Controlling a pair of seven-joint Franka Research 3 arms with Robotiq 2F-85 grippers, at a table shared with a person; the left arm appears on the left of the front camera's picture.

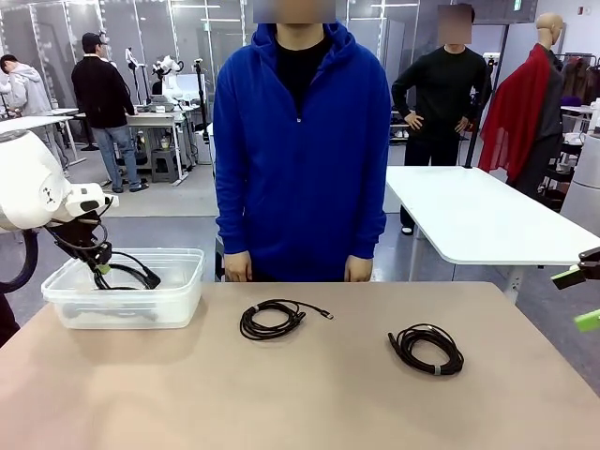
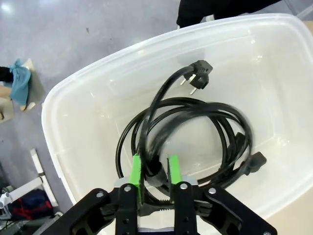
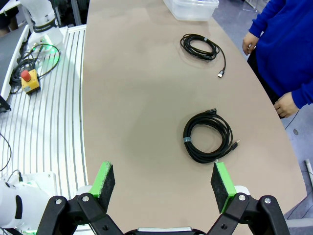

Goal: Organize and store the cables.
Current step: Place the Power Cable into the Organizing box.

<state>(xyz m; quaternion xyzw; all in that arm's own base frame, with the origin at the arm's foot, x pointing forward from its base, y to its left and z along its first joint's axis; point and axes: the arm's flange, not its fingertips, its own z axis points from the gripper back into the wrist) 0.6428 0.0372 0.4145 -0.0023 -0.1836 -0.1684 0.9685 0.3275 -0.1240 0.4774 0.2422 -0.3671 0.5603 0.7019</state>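
The left arm (image 1: 33, 183) enters from the left with its wrist angled down. The left gripper (image 2: 154, 171) points downward, jaws partly open. The right gripper (image 3: 164, 183) hovers at the right side, jaws spread wide.

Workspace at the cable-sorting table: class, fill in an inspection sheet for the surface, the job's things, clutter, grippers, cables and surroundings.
Surface: tan table, carrying the job's things.
Job's things: one black cable coiled inside the clear bin; a middle coil and a right coil lie apart on the table.
Clutter: nothing seen.
Grippers: left gripper over the bin, fingers either side of the black cable, grip unclear; right gripper wide open, holding nothing.
Cables: loose cords by a yellow button box beside the table.
Surroundings: person in a blue hoodie at the far edge; white table behind.
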